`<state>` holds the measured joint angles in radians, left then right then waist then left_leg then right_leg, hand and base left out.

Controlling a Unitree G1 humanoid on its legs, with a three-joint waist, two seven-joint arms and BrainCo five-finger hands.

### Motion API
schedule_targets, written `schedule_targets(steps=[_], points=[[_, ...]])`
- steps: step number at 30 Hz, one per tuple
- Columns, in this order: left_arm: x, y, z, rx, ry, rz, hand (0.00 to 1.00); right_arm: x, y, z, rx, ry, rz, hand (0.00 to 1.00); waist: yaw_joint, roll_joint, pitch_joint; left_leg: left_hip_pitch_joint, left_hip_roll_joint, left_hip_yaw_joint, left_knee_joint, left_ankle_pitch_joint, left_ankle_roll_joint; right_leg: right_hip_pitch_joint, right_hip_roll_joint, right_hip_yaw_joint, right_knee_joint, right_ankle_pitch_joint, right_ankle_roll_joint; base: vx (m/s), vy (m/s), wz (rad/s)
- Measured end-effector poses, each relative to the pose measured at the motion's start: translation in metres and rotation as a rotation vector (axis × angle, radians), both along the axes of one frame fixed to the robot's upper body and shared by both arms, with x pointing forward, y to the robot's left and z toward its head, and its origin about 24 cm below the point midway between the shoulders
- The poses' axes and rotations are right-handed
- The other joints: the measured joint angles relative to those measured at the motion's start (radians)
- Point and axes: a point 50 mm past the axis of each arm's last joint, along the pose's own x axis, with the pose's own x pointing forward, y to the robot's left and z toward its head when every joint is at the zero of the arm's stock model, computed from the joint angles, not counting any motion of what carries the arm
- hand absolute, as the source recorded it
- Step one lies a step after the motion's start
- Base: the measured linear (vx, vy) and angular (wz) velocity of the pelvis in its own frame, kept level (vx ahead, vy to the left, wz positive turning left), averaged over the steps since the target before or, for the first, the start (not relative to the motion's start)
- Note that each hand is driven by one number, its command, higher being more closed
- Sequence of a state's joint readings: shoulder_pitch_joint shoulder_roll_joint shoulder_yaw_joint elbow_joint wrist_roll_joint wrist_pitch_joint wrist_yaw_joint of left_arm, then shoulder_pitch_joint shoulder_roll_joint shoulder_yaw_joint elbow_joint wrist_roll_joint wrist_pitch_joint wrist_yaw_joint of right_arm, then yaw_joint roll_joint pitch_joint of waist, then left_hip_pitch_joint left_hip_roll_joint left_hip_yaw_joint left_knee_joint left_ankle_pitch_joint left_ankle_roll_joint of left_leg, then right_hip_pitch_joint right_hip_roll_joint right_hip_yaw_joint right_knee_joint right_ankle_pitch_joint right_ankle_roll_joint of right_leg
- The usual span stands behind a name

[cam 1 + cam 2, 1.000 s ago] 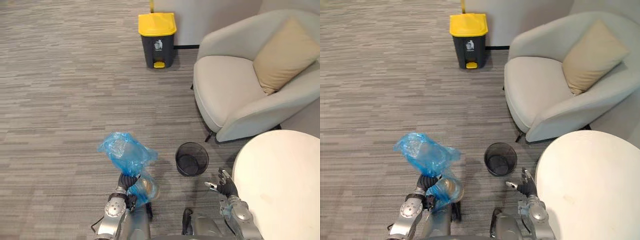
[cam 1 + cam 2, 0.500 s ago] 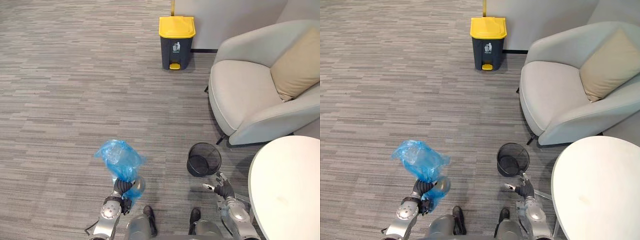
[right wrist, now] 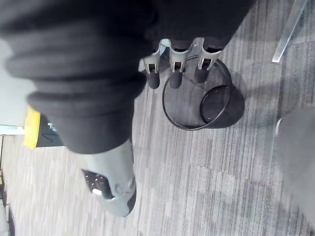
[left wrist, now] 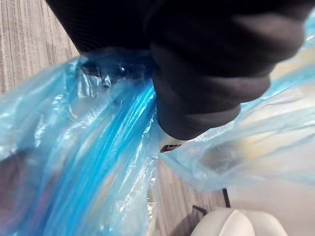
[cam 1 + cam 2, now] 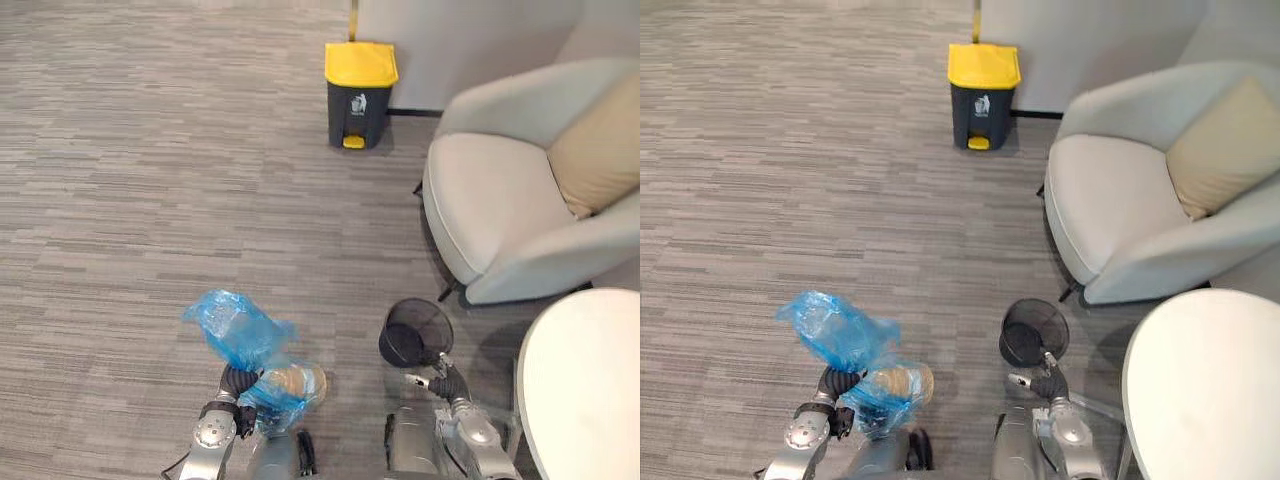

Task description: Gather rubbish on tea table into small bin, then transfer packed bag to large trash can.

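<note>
Packed blue bag (image 5: 236, 331) stays clenched in the left hand (image 5: 237, 382), right hand (image 5: 445, 382) slack and empty, as the camera swings away from the yellow-lidded trash can (image 5: 361, 80). Transfer appears under way.

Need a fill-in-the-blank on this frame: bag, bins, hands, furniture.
The left hand is shut on a ___ plastic bag.
The large trash can has a ___ lid.
The small mesh bin by the open right hand is ___.
The tan cushion lies on the ___.
Missing: blue; yellow; black; armchair.
</note>
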<state>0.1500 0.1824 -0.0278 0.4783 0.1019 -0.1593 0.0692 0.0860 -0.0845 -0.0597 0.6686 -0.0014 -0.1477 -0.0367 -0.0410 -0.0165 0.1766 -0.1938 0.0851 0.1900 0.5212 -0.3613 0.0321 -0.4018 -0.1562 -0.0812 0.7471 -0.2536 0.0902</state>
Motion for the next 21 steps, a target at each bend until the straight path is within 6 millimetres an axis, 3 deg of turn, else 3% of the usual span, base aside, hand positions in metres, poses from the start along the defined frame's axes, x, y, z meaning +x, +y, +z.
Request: schedule_targets(steps=[3, 4, 5, 8, 10, 11, 12, 15, 17, 18, 19, 20, 21], points=[[0.006, 0.001, 0.003, 0.007, -0.01, -0.005, 1.0, -0.004, -0.006, -0.003, -0.016, 0.024, -0.006, 0.0, -0.011, -0.017, -0.002, 0.048, -0.007, -0.04, -0.017, -0.011, -0.052, -0.059, 0.074, -0.028, -0.164, 0.024, -0.027, 0.44, -0.165, 0.63], [0.007, 0.0, 0.003, 0.004, -0.012, -0.005, 1.0, -0.007, -0.011, -0.005, -0.027, 0.04, -0.01, 0.0, -0.023, -0.024, -0.008, 0.069, -0.016, -0.078, -0.014, -0.029, -0.087, -0.038, 0.083, -0.03, -0.201, 0.117, -0.103, 0.47, -0.123, 0.59], [0.009, -0.002, 0.002, -0.005, -0.013, -0.005, 1.0, -0.007, -0.017, -0.004, -0.043, 0.043, -0.016, 0.0, -0.021, 0.012, -0.008, 0.087, 0.004, -0.093, -0.037, -0.026, -0.104, -0.031, 0.09, -0.063, -0.19, 0.112, -0.112, 0.48, -0.115, 0.48], [0.011, 0.0, 0.004, -0.005, -0.024, 0.008, 1.0, 0.002, -0.019, 0.002, -0.049, 0.009, -0.017, 0.0, -0.023, 0.043, -0.007, 0.128, 0.025, -0.1, -0.073, 0.014, -0.159, 0.02, 0.103, -0.094, -0.212, 0.074, -0.128, 0.38, -0.093, 0.21], [0.013, -0.002, 0.007, -0.017, -0.043, 0.017, 1.0, 0.0, -0.016, 0.002, -0.04, 0.003, -0.018, 0.0, -0.02, 0.051, -0.005, 0.122, 0.063, -0.097, 0.104, 0.078, -0.177, 0.155, 0.138, -0.114, -0.293, 0.063, -0.135, 0.41, -0.106, 0.1], [0.013, -0.004, 0.007, -0.025, -0.046, 0.017, 1.0, 0.0, -0.016, 0.005, -0.041, -0.012, -0.016, 0.0, -0.013, 0.049, -0.004, 0.09, 0.085, -0.083, 0.232, 0.146, -0.176, 0.215, 0.146, -0.109, -0.333, 0.062, -0.136, 0.35, -0.06, -0.27], [0.012, -0.008, 0.008, -0.041, -0.054, 0.021, 1.0, 0.004, -0.015, 0.011, -0.041, -0.049, -0.016, 0.0, 0.008, 0.045, -0.004, 0.019, 0.14, -0.025, 0.407, 0.16, -0.144, 0.282, 0.151, -0.082, -0.382, 0.06, -0.141, 0.33, -0.036, -0.41], [0.013, -0.011, 0.011, -0.053, -0.072, 0.021, 1.0, 0.011, -0.014, 0.016, -0.036, -0.078, -0.021, 0.0, 0.017, 0.044, -0.004, -0.086, 0.185, 0.033, 0.451, 0.103, -0.079, 0.328, 0.143, -0.049, -0.429, 0.06, -0.141, 0.28, 0.084, -0.4], [0.014, -0.012, 0.012, -0.053, -0.077, 0.019, 1.0, 0.01, -0.011, 0.014, -0.024, -0.073, -0.027, 0.0, 0.028, 0.038, 0.0, -0.15, 0.186, 0.031, 0.335, 0.08, -0.063, 0.355, 0.126, -0.021, -0.461, 0.057, -0.137, 0.25, 0.252, -0.34], [0.014, -0.011, 0.012, -0.053, -0.077, 0.019, 1.0, 0.008, -0.009, 0.013, -0.018, -0.067, -0.03, 0.0, 0.029, 0.025, 0.008, -0.171, 0.169, 0.028, 0.235, 0.083, -0.067, 0.373, 0.101, -0.01, -0.468, 0.043, -0.106, 0.2, 0.274, -0.19], [0.014, -0.013, 0.012, -0.056, -0.075, 0.017, 1.0, 0.006, -0.009, 0.012, -0.016, -0.063, -0.033, 0.0, 0.029, 0.024, 0.01, -0.179, 0.148, 0.012, 0.124, 0.101, -0.083, 0.38, 0.085, -0.002, -0.462, 0.024, -0.073, 0.24, 0.403, -0.29], [0.012, -0.019, 0.009, -0.076, -0.069, 0.018, 1.0, 0.004, -0.018, 0.012, -0.039, -0.054, -0.044, 0.0, 0.029, 0.074, 0.006, -0.152, 0.151, -0.047, -0.121, 0.276, -0.121, 0.378, 0.102, 0.018, -0.448, -0.009, -0.02, 0.16, 0.283, -0.31], [0.013, -0.02, 0.009, -0.078, -0.067, 0.018, 1.0, 0.004, -0.018, 0.01, -0.038, -0.045, -0.047, 0.0, 0.03, 0.075, 0.01, -0.147, 0.148, -0.046, -0.115, 0.299, -0.12, 0.38, 0.103, 0.026, -0.443, -0.018, -0.008, 0.18, 0.35, -0.33]])
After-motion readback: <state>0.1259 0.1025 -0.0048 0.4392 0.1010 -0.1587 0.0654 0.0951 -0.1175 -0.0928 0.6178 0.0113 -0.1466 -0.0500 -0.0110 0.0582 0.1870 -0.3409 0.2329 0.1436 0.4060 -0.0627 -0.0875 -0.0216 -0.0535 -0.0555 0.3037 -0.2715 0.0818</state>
